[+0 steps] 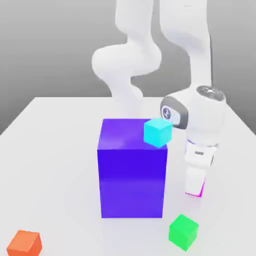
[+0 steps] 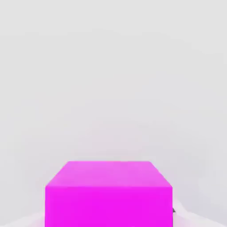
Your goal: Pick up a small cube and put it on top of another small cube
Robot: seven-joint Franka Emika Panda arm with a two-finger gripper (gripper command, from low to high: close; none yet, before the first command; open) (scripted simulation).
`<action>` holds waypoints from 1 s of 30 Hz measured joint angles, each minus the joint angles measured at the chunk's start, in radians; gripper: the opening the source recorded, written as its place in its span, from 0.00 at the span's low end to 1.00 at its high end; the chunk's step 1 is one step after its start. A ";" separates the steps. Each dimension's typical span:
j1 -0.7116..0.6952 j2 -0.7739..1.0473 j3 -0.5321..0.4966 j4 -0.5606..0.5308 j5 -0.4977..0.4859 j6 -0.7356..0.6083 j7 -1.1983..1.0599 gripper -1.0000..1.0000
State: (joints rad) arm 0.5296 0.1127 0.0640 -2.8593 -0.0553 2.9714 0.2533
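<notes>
1. Landmark: blue block (image 1: 132, 175).
2. We see gripper (image 1: 195, 181) pinching magenta cube (image 2: 109, 204), on the exterior view's right of block.
3. Green cube (image 1: 183, 232): nearer us than block, toward the exterior view's right.
4. Cyan cube (image 1: 158, 132): at block's top.

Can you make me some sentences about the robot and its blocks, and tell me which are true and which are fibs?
1. The pincer is at the magenta cube. True.
2. The magenta cube is already stacked on the green cube. False: the green cube has nothing on top and stands apart from it.
3. The blue-purple block is bigger than the green cube. True.
4. The orange cube is near the exterior view's right edge. False: it is near the exterior view's left edge.
5. The green cube is closer to the pincer than the orange cube is. True.
</notes>
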 joint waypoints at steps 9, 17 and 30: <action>-0.021 -0.088 -0.001 0.041 0.175 -0.145 0.238 0.00; 0.049 -0.241 -0.044 0.144 0.641 -0.182 0.443 0.00; -0.028 -0.102 -0.077 0.266 0.764 -0.303 1.142 0.00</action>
State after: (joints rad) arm 0.5014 0.0107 -0.0134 -2.5937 0.7086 2.6686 1.3948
